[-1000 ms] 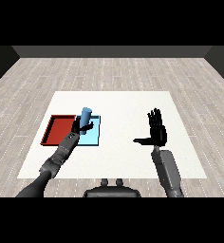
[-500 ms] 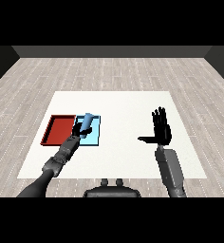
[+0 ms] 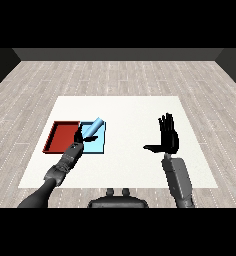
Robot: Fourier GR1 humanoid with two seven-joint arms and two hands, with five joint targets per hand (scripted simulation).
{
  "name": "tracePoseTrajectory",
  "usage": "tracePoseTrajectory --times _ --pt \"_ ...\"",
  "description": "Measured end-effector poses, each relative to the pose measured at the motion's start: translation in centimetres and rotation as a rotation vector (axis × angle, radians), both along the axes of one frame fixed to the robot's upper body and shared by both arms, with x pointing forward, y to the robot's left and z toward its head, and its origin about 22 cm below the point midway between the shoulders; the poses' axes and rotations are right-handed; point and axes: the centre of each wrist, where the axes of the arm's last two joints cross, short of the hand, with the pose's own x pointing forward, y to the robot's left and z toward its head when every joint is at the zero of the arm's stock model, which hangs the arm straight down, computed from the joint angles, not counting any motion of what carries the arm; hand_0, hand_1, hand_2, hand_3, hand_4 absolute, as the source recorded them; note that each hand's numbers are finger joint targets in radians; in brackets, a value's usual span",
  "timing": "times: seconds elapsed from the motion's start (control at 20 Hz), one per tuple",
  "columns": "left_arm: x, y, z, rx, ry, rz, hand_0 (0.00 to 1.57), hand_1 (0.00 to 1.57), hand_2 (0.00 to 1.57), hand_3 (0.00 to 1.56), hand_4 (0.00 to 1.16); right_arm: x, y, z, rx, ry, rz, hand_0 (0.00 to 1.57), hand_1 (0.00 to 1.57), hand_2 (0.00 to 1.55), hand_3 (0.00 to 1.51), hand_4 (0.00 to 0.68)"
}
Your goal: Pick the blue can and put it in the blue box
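The light blue can (image 3: pixel 93 127) leans tilted over the light blue tray (image 3: pixel 97 146), its top pointing to the far right. My left hand (image 3: pixel 79 136) sits at the can's lower end, above the tray's left edge. Its fingers are spread rather than wrapped round the can. My right hand (image 3: pixel 168 140) is raised above the table on the right, well away from the trays. It is open, with fingers straight up, thumb out to the left and nothing in it.
The red tray (image 3: pixel 61 138) lies directly left of the blue one, touching it. Both trays lie on the left half of the white table (image 3: pixel 125 112). Grey wooden floor surrounds the table.
The left hand was holding the can upright in the blue tray. The can has tipped to the right and the fingers have loosened. The right hand barely moved.
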Motion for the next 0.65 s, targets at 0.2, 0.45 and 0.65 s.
tracePoseTrajectory --times 0.2,0.45,0.65 --pt "1.7 -0.2 2.5 -0.052 -0.252 -0.030 0.00 0.00 0.00 0.00 0.00 -0.2 0.1 0.1 -0.001 -0.011 0.004 0.00 0.00 0.00 0.00 0.000" --pt "3.1 -2.4 5.6 -0.191 -0.580 -0.273 0.00 0.00 0.00 0.00 0.00 -0.2 -0.2 -0.3 -0.047 0.006 0.013 0.00 0.00 0.00 0.00 0.000" --pt "2.3 -3.6 5.9 -0.363 -0.706 -0.473 0.00 0.00 0.00 0.00 0.00 -0.6 -0.7 -1.7 -0.073 0.039 0.028 0.00 0.00 0.00 0.00 0.000"
